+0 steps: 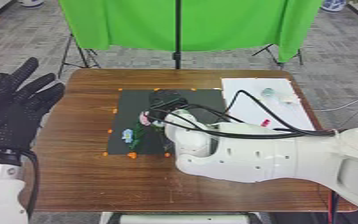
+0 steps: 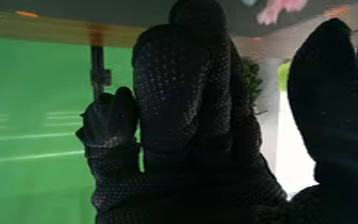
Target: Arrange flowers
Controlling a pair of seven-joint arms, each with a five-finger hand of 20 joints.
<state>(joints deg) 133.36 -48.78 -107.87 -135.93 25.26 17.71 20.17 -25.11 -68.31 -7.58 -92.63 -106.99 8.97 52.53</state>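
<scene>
just left of centre in the head view, the pink flower point(image 1: 144, 118) and the blue flower point(image 1: 127, 135) lie on the dark mat point(image 1: 133, 100), their green stems point(image 1: 138, 137) close together. both should be light, the petals soft and quick to crease or bend, the stems stiffer and perhaps a little slippery against fabric (artificial blooms, i would guess, though i can't be sure). the sound place to take hold is along the stem, below the bloom, with a light pinch. near the pink flower, around the middle of the frame, is the right hand point(image 2: 171, 95): its longer fingers are straight and pressed together, the thumb well apart, nothing visibly pinched between them. its black knit has a fine dotted grain. beside those fingers in the wrist view is a leafy sprig point(image 2: 252, 77), small-leaved and bushy; i cannot tell whether it touches the glove. farther out, ragged orange marks point(image 1: 132, 155) edge the mat, and at the right of the head view a smooth white sheet point(image 1: 293, 112) bears a small red piece point(image 1: 265, 122). at the far left, the left hand point(image 1: 14, 110) is spread wide beside the glossy brown table point(image 1: 78, 185). green cloth point(image 1: 127, 25) hangs in soft folds along the upper edge.
</scene>
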